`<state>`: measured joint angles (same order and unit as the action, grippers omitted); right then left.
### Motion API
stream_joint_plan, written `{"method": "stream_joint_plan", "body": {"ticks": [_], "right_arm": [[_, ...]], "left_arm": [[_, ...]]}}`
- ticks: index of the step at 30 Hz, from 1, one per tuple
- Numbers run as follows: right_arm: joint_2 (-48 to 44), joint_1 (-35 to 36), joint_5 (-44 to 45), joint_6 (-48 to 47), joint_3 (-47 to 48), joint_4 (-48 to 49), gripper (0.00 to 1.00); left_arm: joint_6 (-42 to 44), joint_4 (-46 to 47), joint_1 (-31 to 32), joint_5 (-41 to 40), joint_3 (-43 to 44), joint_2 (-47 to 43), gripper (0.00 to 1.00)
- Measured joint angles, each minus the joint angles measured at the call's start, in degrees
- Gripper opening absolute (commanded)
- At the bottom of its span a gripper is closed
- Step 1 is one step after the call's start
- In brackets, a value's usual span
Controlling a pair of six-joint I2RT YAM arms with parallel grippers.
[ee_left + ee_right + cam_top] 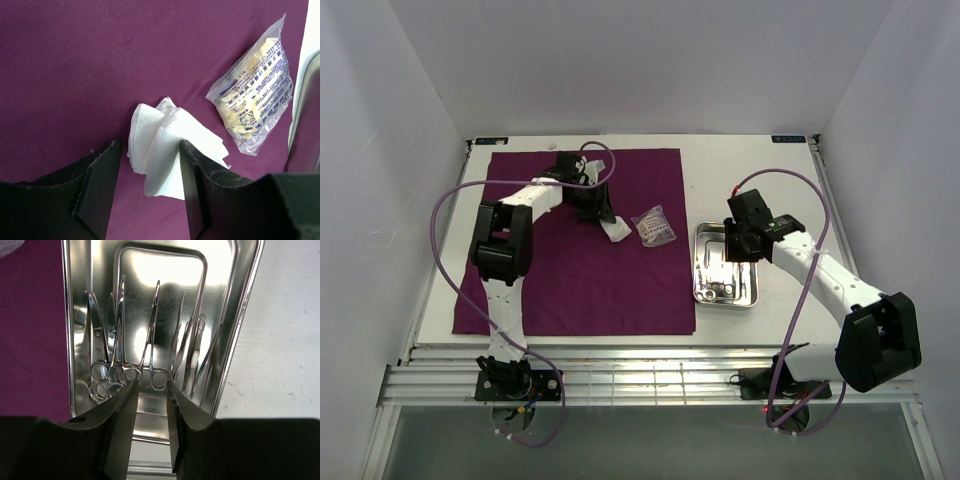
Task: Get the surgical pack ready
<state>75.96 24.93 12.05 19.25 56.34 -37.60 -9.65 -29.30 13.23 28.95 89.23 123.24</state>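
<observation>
A large deep-purple cloth is spread flat as a square on the left and middle of the white desk. On its far right part, a small stack of white gauze pads is laid, loosely folded and fanned. Just to the right of the pads lies a clear plastic packet with blue print and pale yellow contents, apart from them.

The left gripper is held low over the cloth with its fingers apart. The gauze pads are seen between the two fingers; part of the pads is covered by the right-hand finger in the wrist view. Whether the pads are touched cannot be told.

A small steel tray is set on the desk just beside the right edge of the cloth, its long side running near to far. Metal instruments are laid lengthways inside it: several ring-handled ones on the left side, with their rings towards the near end, and slim tweezers on the right side.

The right gripper is held above the tray, over its far half. Its fingers are parted by a narrow gap, and nothing is seen between them.
</observation>
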Motion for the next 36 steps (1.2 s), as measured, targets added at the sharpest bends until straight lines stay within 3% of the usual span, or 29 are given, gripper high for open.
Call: {"method": "stream_joint_plan", "body": {"ticks": [5, 15, 16, 24, 30, 31, 33, 34, 36], "right_arm": [[0.39, 0.0, -0.02, -0.11, 0.02, 0.0, 0.35], [0.63, 0.0, 0.04, -0.24, 0.57, -0.02, 0.35], [0.63, 0.0, 0.04, -0.22, 0.59, -0.02, 0.35], [0.63, 0.0, -1.18, -0.37, 0.9, 0.26, 0.36], [0.5, 0.46, -11.74, -2.6, 0.92, 9.51, 0.55], [0.5, 0.96, -13.99, -2.99, 0.98, 12.0, 0.64], [0.92, 2.34, -18.47, -3.41, 1.64, 16.98, 0.7], [1.42, 3.17, -20.52, -3.61, 2.32, 19.78, 0.83], [3.34, 4.57, -24.63, -3.43, 4.33, 25.51, 0.91]], "left_arm": [[-0.2, 0.0, 0.0, 0.46, -0.04, 0.11, 0.57], [0.09, -0.26, -0.02, 4.83, -0.74, 0.74, 0.12], [0.55, -0.28, -0.04, 5.16, -0.74, 0.74, 0.02], [4.02, -0.2, -0.13, 9.53, -2.93, -1.79, 0.0], [7.91, 0.0, -0.13, 13.99, -4.85, -6.86, 0.0], [8.85, 0.02, -0.13, 14.51, -5.22, -7.96, 0.0], [10.69, 0.02, -0.13, 16.0, -5.64, -10.03, 0.0], [11.5, 0.17, -0.13, 16.7, -5.81, -11.04, 0.0], [13.05, 0.42, -0.13, 17.86, -6.29, -12.83, 0.0]]}}
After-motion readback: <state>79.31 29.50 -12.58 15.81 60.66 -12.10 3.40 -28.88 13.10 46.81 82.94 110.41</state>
